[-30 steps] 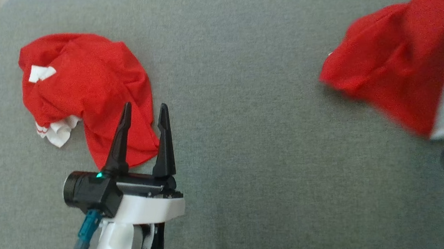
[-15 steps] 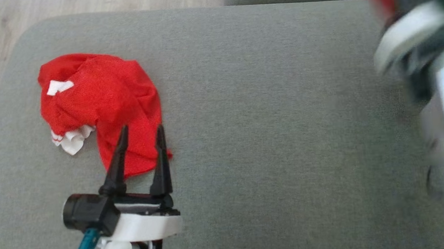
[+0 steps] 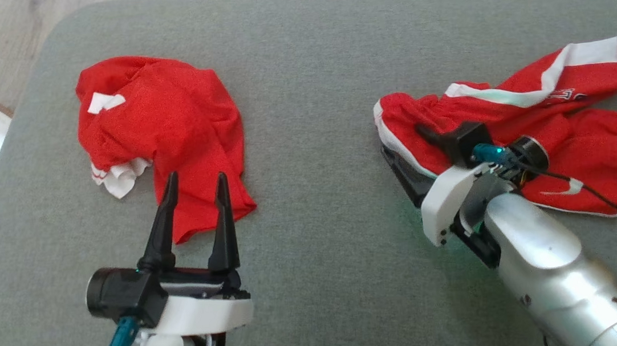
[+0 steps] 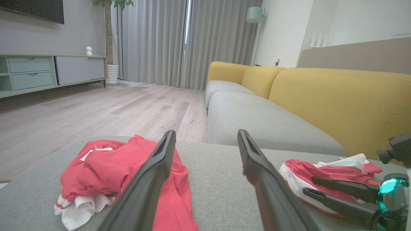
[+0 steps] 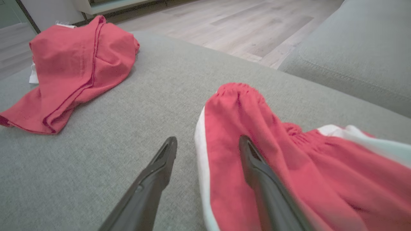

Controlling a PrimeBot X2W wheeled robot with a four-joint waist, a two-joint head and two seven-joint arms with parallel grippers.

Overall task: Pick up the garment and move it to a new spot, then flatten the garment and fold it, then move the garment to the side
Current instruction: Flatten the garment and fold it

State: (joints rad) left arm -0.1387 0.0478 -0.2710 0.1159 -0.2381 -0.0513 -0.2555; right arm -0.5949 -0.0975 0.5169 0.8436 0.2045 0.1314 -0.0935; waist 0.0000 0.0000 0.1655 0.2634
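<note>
**Item 1. Red shorts** (image 3: 579, 133), white side stripes and white trim. Location: right part of the grey upholstered seat (image 3: 310, 81), lying rumpled and partly spread, with the gathered waistband end turned toward the other garment. They look set down rather than carried, so the move to a new spot is judged done and the flattening not yet begun.

**Item 2. Right tool** (image 5: 208, 141). State: released, with the jaws apart. One finger (image 5: 257, 173) lies on the red cloth; the other (image 5: 154, 179) lies on bare seat just beside the white edge (image 5: 200, 154). It straddles the hem, probably so it can either let go or take a fresh hold for pulling the cloth flat. It grips nothing.

**Item 3. Left tool** (image 3: 196, 176). State: released and holding nothing. Its fingers point at the lower edge of Item 4, well apart from the shorts. It is likely parked there until a second hold is needed.

**Item 4. Second red garment** (image 3: 165, 119), with a white tag and a striped white cuff. Location: left part of the seat, lying heaped and unfolded.
</note>
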